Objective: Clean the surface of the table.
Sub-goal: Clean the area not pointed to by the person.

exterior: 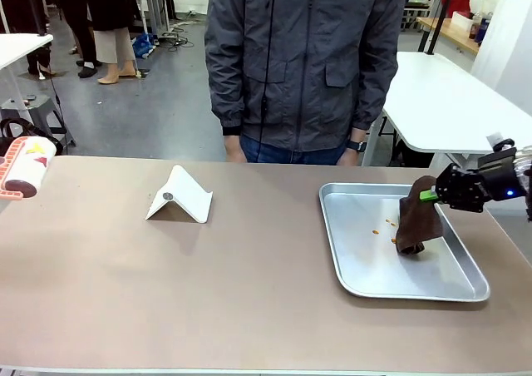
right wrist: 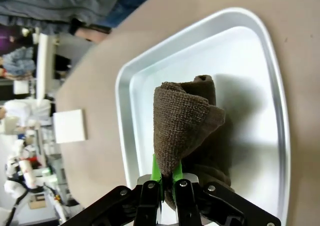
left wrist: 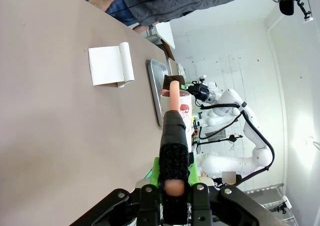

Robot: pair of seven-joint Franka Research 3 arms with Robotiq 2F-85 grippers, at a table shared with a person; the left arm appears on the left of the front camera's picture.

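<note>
- The right gripper (right wrist: 167,175) is clamped on a brown cloth (right wrist: 185,121), with a fold of it pinched between the green pads.
- In the front view the cloth (exterior: 418,220) hangs from that gripper (exterior: 432,195), and its lower end reaches the floor of a metal tray (exterior: 374,264).
- A few small orange crumbs (exterior: 376,230) lie on the tray just left of the cloth.
- The left gripper (left wrist: 173,167) is clamped on the black grip of a lint roller (left wrist: 175,128), whose pink stem points away along the fingers.
- The roller (exterior: 25,170) sits over the far left end of the table (exterior: 208,293).
- The table runs across the whole front view, a smooth matte brownish top with a thin pale near edge.
- The tray sits on its right side and a white folded stand (exterior: 179,197) left of the middle, well apart from the tray.
- A person (exterior: 303,60) in a grey jacket stands at the far edge.
- Behind are a grey floor, a white table (exterior: 440,93) to the right, and other people standing far left.
</note>
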